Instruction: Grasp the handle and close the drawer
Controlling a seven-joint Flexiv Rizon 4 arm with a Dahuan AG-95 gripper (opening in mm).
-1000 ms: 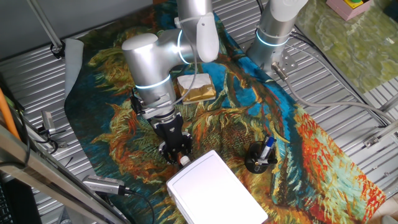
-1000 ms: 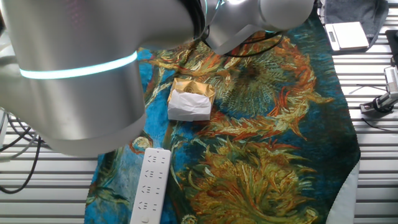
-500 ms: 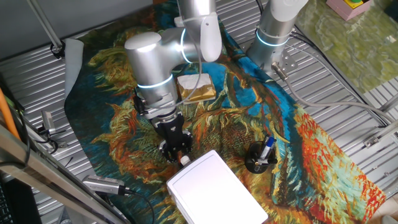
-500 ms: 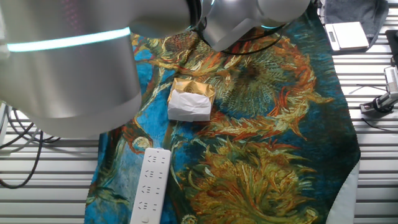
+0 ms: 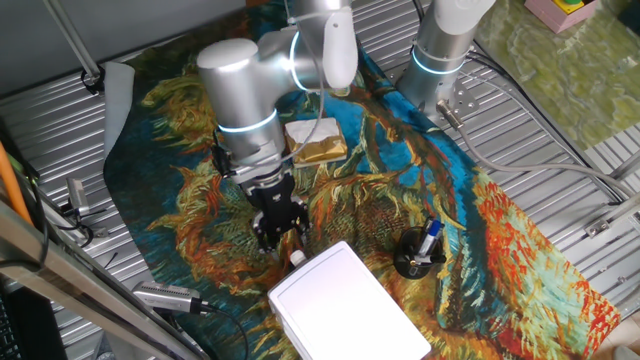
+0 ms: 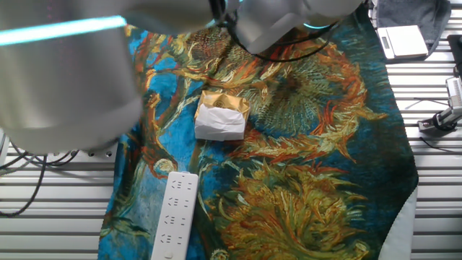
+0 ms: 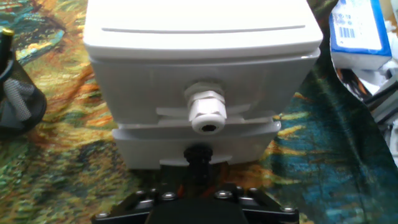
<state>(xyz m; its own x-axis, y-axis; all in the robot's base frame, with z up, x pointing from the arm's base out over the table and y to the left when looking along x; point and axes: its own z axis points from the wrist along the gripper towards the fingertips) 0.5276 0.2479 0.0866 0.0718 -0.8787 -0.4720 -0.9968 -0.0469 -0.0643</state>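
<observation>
- The silver arm is seen bent over the patterned cloth [image 5: 200, 120], its black gripper [image 5: 279, 224] pointed down just behind the white box [image 5: 345, 305].
- In the hand view, the whitish round handle [image 7: 207, 113] is shown dead ahead on the drawer [image 7: 202, 87], apart from the gripper's base [image 7: 198, 202] at the bottom edge; the drawer front is seen flush under the box's flat lid.
- The gripper is shown parted in one fixed view; nothing is seen held in it.
- The cloth, printed with orange sunflowers on blue, is spread over a ribbed metal table [image 5: 540, 130].
- Behind the box, past the gripper, a gold-and-white wrapped packet [image 5: 316, 140] is laid on the cloth; beside the box a black mesh cup [image 5: 417, 254] holding pens is stood.
- In the other fixed view, a white power strip [image 6: 173, 215] is seen near the wrapped packet.
</observation>
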